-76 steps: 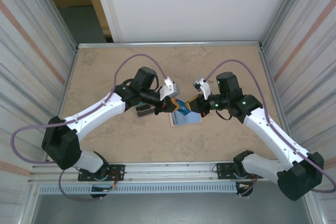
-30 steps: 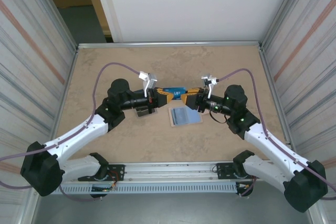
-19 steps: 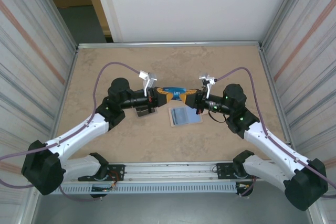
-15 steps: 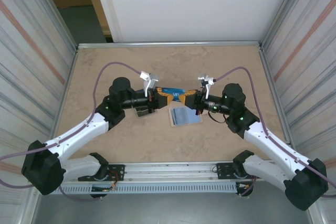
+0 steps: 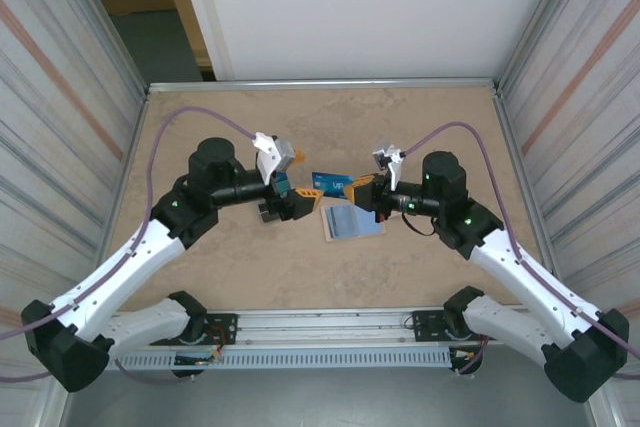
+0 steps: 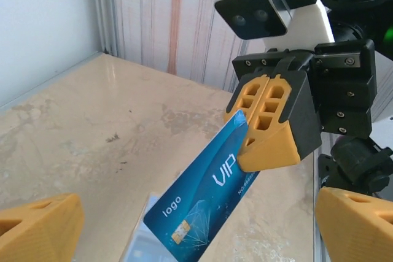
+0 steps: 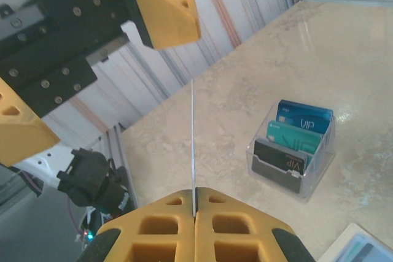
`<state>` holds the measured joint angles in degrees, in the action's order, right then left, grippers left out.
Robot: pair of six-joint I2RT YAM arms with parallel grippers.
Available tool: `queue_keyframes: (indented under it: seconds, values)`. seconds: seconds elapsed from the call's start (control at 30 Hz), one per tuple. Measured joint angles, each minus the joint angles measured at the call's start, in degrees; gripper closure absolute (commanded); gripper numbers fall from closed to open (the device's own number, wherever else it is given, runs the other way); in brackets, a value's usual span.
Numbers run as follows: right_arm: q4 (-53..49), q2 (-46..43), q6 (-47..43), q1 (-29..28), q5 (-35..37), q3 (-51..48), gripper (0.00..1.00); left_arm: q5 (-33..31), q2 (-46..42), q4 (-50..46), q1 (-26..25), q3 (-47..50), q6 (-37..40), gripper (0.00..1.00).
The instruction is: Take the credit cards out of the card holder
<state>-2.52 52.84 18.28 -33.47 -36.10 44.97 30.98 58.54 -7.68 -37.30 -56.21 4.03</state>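
One card's out! The right gripper [image 5: 357, 188] pinches the blue VIP card [image 6: 202, 207] in mid-air, while the left gripper [image 5: 297, 194] gapes wide, holding nothing. From above, the clear card holder [image 7: 318, 165] sits at the card's 8 o'clock with three cards [image 7: 301, 118] left to pull.

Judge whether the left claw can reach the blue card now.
Probably yes: the left claw stands open just short of the free end of the blue card; the right claw pinches the other end.
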Motion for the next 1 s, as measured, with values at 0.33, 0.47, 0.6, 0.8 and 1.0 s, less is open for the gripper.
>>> queue_keyframes:
  seconds: [0.33, 0.47, 0.6, 0.8, 1.0]
  values:
    - [-4.1, 2.4, -2.4, 0.0, -3.9, 1.6, 1.0, -3.6, 6.8, -14.7, -1.5, -9.5, 14.6, 0.01]
    - [-4.9, 3.1, -3.0, 0.0, -5.9, 2.7, 1.0, -2.0, 10.4, -20.1, -1.5, -11.9, 20.0, 0.03]
    - [-5.5, 3.4, -3.9, 0.0, -7.6, 3.3, 1.0, 1.8, 13.0, -24.2, -1.5, -14.3, 24.0, 0.18]
    - [-6.7, 3.9, -4.5, 0.0, -9.5, 3.5, 1.0, 7.6, 16.0, -27.5, -1.5, -18.1, 27.2, 0.42]
    - [-7.8, 6.1, -5.6, 0.0, -10.6, 4.3, 1.0, 10.1, 20.1, -31.3, -1.5, -21.7, 28.7, 0.62]
